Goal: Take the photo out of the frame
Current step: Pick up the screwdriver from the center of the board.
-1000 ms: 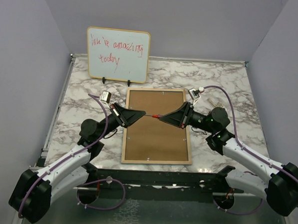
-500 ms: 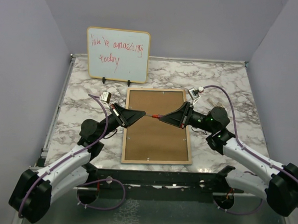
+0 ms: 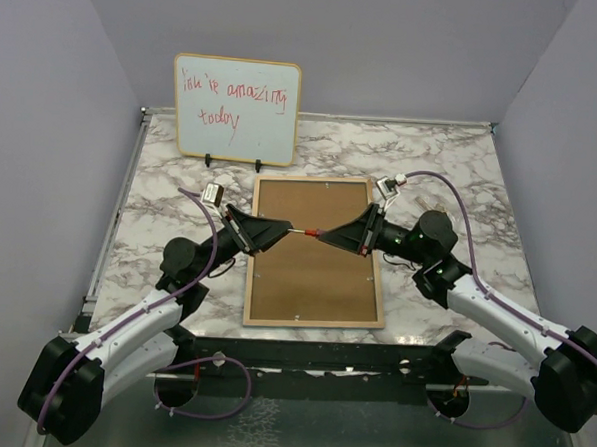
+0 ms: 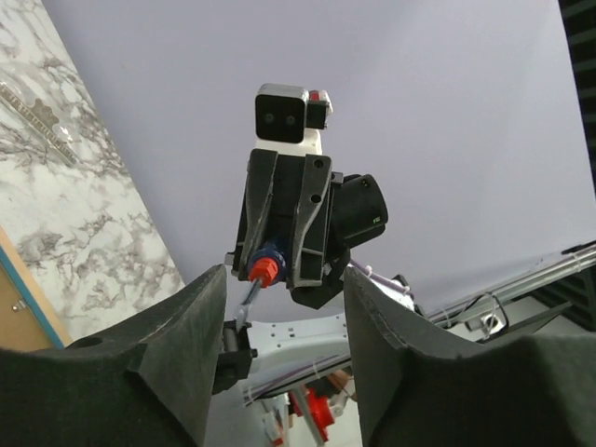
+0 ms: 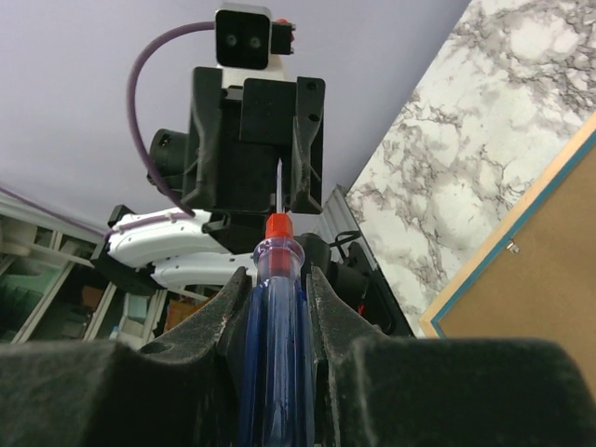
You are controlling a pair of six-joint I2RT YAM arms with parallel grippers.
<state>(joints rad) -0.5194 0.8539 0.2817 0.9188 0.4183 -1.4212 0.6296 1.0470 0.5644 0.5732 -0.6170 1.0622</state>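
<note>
The frame [image 3: 311, 322] lies face down mid-table, its brown backing board [image 3: 311, 279] up; a thin blue edge [image 5: 484, 265] shows along the pale wood rim. The photo is hidden under the board. Above the board's upper half the two grippers point at each other. My right gripper [image 3: 325, 235] [image 5: 277, 279] is shut on the blue handle of a screwdriver [image 5: 277, 326] with a red collar [image 3: 311, 231]. Its thin metal shaft [image 4: 248, 298] reaches between the fingers of my left gripper [image 3: 284, 228] [image 4: 284, 279], which stands open and apart from it.
A small whiteboard [image 3: 236, 108] with red handwriting stands upright at the back left. The marble table [image 3: 451, 171] is walled by grey panels on three sides. Both arms stretch in from the near corners.
My left gripper has opened and let go of the screwdriver's shaft. The right gripper keeps its hold on the handle and has hardly moved.
</note>
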